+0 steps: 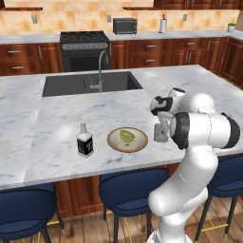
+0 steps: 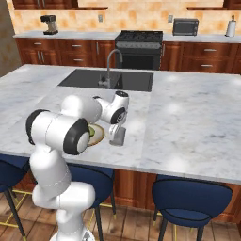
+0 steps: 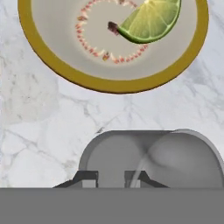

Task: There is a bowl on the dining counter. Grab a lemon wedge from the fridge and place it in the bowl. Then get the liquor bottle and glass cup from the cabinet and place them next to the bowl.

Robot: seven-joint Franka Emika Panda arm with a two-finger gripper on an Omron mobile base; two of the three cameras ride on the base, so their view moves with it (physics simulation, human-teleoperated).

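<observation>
Right under your gripper [image 3: 111, 178] is the glass cup [image 1: 161, 132], and the closed fingers look pinched on its rim, so you're holding it by one wall, with it tipped on its side at or just above the counter [image 1: 47, 128]. That's a thin, slick, rigid thing, light but breakable, and a rim pinch like this lets it swing or slip if you jerk, so I'd go gentle and release only once it's sitting flat. Just past the gripper, close beside the cup, sits the bowl [image 3: 57, 65] with the lemon wedge [image 3: 151, 19] already in it, and the liquor bottle [image 1: 85, 141] stands on the bowl's far side from the gripper, near but apart. Your arm is folded tight, elbow high, hand pointing straight down over the counter's near edge.
</observation>
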